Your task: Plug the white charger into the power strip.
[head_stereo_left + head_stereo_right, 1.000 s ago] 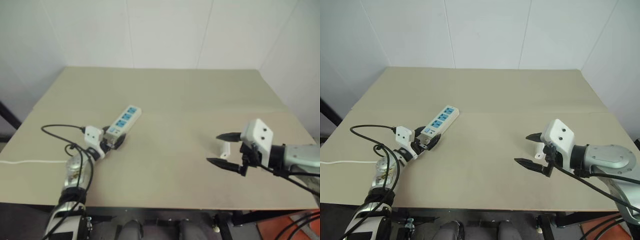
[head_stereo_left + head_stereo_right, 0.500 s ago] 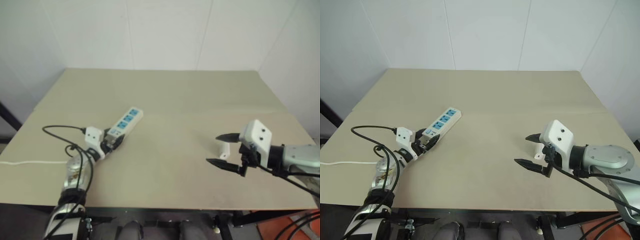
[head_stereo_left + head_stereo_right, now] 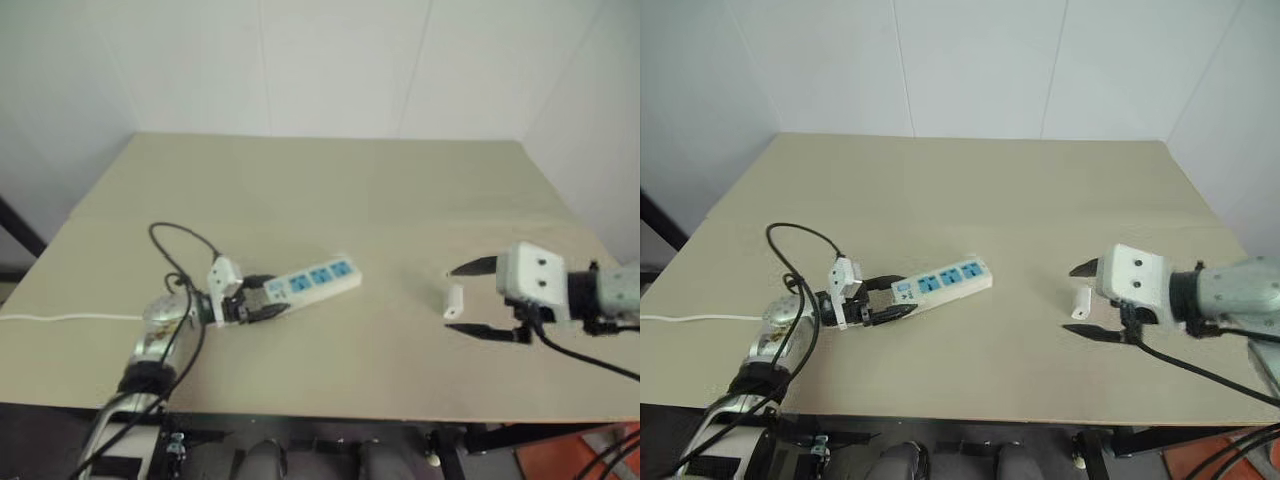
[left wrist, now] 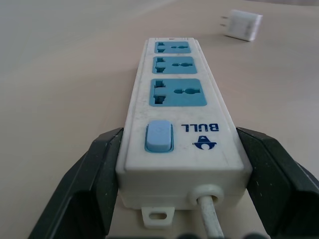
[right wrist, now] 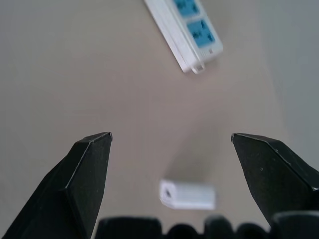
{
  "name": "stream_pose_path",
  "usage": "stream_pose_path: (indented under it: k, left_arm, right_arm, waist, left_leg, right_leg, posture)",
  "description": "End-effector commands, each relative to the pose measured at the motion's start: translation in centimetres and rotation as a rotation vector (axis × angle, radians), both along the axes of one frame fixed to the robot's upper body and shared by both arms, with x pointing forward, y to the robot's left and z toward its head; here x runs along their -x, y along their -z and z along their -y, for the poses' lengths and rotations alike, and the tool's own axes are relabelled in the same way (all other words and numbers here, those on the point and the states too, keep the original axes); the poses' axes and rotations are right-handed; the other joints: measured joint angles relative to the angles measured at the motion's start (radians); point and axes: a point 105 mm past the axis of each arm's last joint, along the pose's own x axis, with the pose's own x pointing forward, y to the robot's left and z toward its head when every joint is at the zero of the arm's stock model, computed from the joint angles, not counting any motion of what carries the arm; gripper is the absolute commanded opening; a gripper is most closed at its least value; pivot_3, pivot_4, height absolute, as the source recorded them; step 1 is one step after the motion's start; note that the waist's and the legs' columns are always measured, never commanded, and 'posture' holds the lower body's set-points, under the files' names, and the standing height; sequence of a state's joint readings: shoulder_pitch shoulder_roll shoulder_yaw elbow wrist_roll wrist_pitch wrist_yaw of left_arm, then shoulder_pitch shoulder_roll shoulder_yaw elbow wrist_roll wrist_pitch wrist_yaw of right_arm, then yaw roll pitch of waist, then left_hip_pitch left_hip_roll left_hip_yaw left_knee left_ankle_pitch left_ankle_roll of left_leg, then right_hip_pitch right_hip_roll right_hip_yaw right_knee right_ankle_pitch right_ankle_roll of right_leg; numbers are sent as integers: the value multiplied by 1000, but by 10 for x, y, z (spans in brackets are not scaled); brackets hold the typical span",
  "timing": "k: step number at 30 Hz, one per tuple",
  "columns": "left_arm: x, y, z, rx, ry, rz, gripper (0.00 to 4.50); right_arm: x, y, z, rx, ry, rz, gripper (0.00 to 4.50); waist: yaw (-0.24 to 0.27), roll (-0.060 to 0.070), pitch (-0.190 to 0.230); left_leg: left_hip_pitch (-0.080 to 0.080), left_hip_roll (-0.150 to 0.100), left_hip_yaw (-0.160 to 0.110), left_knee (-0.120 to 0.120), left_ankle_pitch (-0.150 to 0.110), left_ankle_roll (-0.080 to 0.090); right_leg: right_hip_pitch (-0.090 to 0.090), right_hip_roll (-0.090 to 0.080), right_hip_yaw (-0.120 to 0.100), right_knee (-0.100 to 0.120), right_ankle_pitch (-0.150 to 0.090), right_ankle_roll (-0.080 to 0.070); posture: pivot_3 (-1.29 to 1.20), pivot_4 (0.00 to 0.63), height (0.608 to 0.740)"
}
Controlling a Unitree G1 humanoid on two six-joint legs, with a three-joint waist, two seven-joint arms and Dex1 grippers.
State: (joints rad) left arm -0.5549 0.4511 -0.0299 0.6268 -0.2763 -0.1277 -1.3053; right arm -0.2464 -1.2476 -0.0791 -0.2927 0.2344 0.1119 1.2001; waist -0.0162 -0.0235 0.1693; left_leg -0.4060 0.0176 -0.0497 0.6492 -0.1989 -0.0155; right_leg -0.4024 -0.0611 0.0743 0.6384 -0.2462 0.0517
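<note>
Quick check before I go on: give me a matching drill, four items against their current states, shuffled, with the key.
Items:
1. left gripper
2. right gripper
3. white charger
4. power strip

States:
A. lying loose on the table
B. open, either side of the charger
C. shut on the switch end
D. held at one end, three blue sockets facing up

Pairs: 1-C, 2-B, 3-A, 4-D
</note>
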Motion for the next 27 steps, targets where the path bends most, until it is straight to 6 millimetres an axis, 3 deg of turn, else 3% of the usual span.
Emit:
stream_pose_path:
  k: [1,7,13,27]
  left_arm:
    - [5,-1,14,-37,136,-31,3238]
    - [2,-2,26,-44,192,-27,3238]
    - [1,-6,31,-14,194,-31,3238]
    - [7,-8,28,-4,162,-20,3238]
  right_arm:
    - [-8,1,7,264,-248,80,4500]
    - [-26,10,12,613,-613,97,4500]
    - [-36,30,7,745,-841,100,4500]
    - [-60,55,-7,819,-993,133,4500]
  waist:
    - [-5,0,0]
    - [-26,0,3]
    - [-22,0,4]
    - [-24,1,8]
  left_leg:
    - [0,0,0,0,0,0]
    - [-1,0,0,-1,0,0]
    - [-1,-1,-1,-1,0,0]
    - [1,-1,-2,-1,0,0]
  right_leg:
    - [-1,0,0,0,0,0]
    - [-1,0,0,1,0,0]
    - [-1,-1,1,1,2,-3]
    - [-1,0,1,5,4,-9]
  posture:
    - [0,150,740]
    - [0,150,740]
    - [0,150,740]
    - [0,150,740]
